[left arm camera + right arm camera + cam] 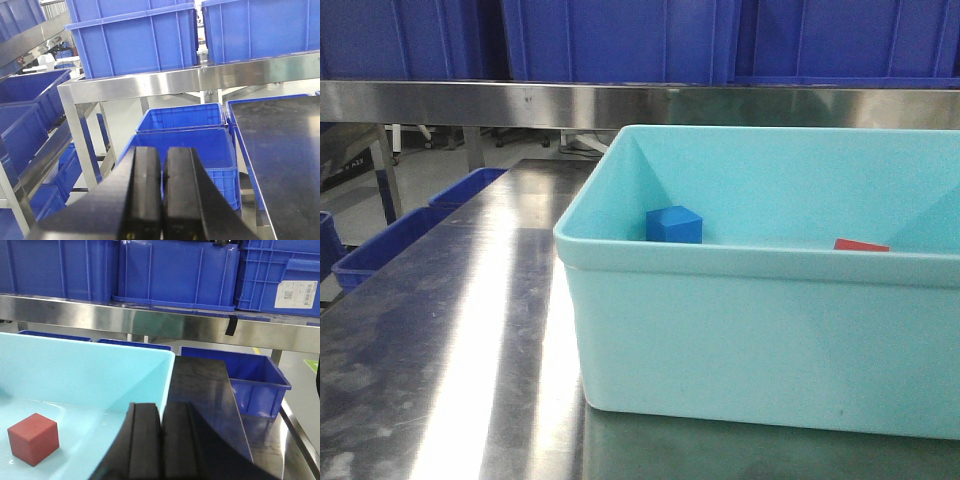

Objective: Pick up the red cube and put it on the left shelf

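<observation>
Pre-grasp stage. Right gripper (161,440), pads pressed together and empty, hangs over the tub (100,375) near its wall. The red cube (33,438) rests on the tub floor to its left, well apart from the blue cube (674,225). Left gripper (161,195), likewise closed and empty, faces the left shelf (150,82). Next move, as judged: spread the right jaws and descend over the cube.

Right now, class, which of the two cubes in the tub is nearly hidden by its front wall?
The red cube: only its top shows above the wall of the tub, right of the plainly visible blue cube.
</observation>
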You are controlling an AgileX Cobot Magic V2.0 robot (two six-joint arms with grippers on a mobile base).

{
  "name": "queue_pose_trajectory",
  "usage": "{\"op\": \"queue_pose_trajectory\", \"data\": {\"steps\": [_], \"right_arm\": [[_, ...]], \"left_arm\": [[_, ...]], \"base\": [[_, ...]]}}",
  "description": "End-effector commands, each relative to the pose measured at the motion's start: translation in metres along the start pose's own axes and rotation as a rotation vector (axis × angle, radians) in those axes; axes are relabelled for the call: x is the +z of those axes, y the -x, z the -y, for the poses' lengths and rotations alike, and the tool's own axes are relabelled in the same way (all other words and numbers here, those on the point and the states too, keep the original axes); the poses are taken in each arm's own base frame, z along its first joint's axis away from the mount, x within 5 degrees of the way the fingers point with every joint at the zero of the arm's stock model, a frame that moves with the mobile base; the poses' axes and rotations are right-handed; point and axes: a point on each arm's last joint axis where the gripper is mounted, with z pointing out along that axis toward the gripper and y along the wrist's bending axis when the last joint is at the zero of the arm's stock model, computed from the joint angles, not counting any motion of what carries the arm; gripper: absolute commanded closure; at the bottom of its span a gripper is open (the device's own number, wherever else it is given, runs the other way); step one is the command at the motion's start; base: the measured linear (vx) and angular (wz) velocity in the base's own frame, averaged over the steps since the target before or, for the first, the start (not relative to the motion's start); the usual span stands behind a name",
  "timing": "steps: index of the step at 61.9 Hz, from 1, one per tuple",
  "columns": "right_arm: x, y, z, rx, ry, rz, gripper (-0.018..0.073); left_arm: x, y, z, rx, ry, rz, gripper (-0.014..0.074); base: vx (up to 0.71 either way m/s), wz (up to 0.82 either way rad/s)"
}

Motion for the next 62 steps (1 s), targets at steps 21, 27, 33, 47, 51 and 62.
{"op": "queue_pose_trajectory", "data": {"steps": [21, 27, 33, 47, 51, 62], "right_arm": [[-0.0029, 0.0168, 0.0003, -0.005, -0.004, 0.123, 0.0494], [-0.0029, 0.0168, 0.0003, -0.005, -0.004, 0.123, 0.0494], [-0.0029, 0.0168, 0.0003, -0.005, -0.004, 0.123, 0.0494], [-0.0029, 0.0168, 0.0003, -0.005, -0.004, 0.123, 0.0494], [-0.0029, 0.0168, 0.0003, -0.005, -0.004, 0.123, 0.0494], [-0.0029, 0.0169, 0.0003, -0.005, -0.004, 0.124, 0.0494]], "left_arm": [[0.0003, 0.0008, 0.0000, -0.005, 0.006, 0.069, 0.0491], [0.0003, 0.0008, 0.0000, -0.005, 0.006, 0.069, 0.0491], [0.0003, 0.0008, 0.0000, -0.005, 0.006, 0.069, 0.0491], [0.0003, 0.0008, 0.0000, -0.005, 0.006, 0.069, 0.0491], [0.0003, 0.0008, 0.0000, -0.005, 0.006, 0.069, 0.0491], [0.0003, 0.0008, 0.0000, -0.005, 0.006, 0.069, 0.0491]], "base": [[0.00, 0.00], [0.00, 0.00], [0.00, 0.00], [0.00, 0.00], [0.00, 0.00], [0.00, 0.00]]}}
